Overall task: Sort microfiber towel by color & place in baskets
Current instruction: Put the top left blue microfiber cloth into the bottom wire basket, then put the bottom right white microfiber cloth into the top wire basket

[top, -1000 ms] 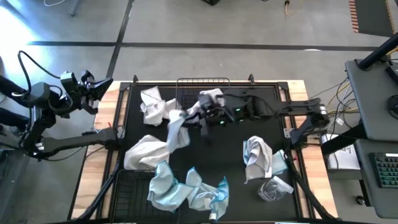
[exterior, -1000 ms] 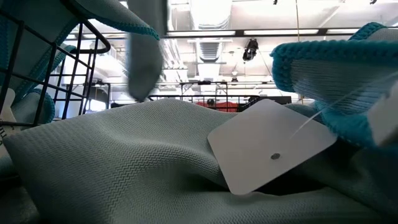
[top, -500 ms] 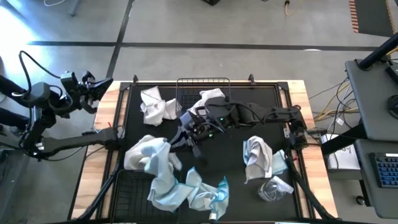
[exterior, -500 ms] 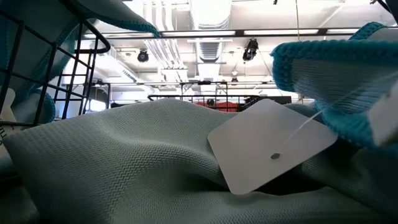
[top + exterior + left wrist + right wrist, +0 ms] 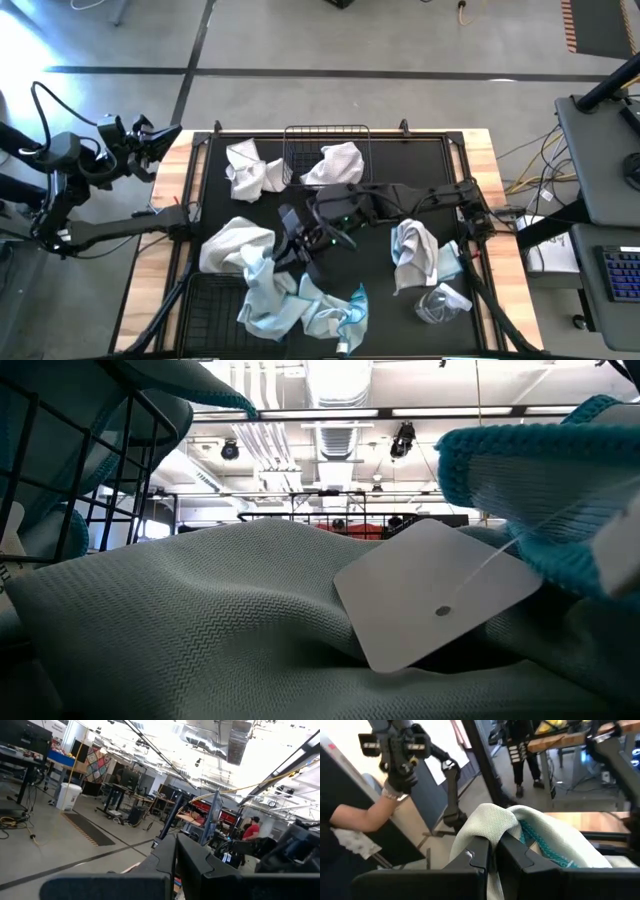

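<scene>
Light blue towel (image 5: pixel 262 272) pinched in right gripper (image 5: pixel 290 250), beside near basket (image 5: pixel 205 305); next, release inside. Left gripper (image 5: pixel 150 140) pressed together, parked.

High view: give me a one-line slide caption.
Right gripper carries a light blue towel toward the near basket; left arm waits off-table.

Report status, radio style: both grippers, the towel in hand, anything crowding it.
Right gripper shut on light blue towel, over the mat's near-left. Left gripper shut, parked off the table's far-left corner. White towel and blue pile crowd it.
</scene>
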Available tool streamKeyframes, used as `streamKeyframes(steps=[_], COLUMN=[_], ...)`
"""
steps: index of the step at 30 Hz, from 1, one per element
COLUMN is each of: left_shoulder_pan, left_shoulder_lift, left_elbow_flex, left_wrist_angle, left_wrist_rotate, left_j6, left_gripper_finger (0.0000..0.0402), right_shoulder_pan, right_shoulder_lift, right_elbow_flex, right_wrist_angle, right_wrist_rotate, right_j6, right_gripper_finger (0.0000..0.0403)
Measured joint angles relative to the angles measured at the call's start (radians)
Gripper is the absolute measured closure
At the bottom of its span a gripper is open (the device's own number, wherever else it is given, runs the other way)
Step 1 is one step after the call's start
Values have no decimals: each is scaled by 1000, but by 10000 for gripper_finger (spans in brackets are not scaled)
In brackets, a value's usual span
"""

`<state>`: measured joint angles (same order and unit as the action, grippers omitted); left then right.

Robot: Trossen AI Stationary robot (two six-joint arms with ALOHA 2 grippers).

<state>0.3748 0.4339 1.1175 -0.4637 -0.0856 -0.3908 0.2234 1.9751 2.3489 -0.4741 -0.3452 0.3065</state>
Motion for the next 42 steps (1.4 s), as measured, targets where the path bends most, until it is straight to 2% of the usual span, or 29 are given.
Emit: streamKeyframes(steps=[14, 20, 29, 33, 42], left_shoulder_pan=[0, 0, 0, 0, 0], left_shoulder_lift=[0, 0, 0, 0, 0], left_elbow_flex=[0, 0, 0, 0, 0], left_wrist_angle=[0, 0, -1, -3, -9], left_wrist_rotate=[0, 0, 0, 0, 3], left_j6=[4, 4, 4, 4, 3], left_gripper_finger=[402, 402, 402, 402, 402], right_shoulder_pan=[35, 34, 33, 32, 32], right_shoulder_lift=[8, 11, 89, 122, 140], right_elbow_flex=[-20, -73, -101, -83, -78], right_wrist_angle=[-16, -16, -16, -8, -4], right_wrist_rotate=[5, 5, 5, 5, 5], right_j6=[-10, 28, 51, 47, 37], right_gripper_finger=[385, 385, 383, 361, 285])
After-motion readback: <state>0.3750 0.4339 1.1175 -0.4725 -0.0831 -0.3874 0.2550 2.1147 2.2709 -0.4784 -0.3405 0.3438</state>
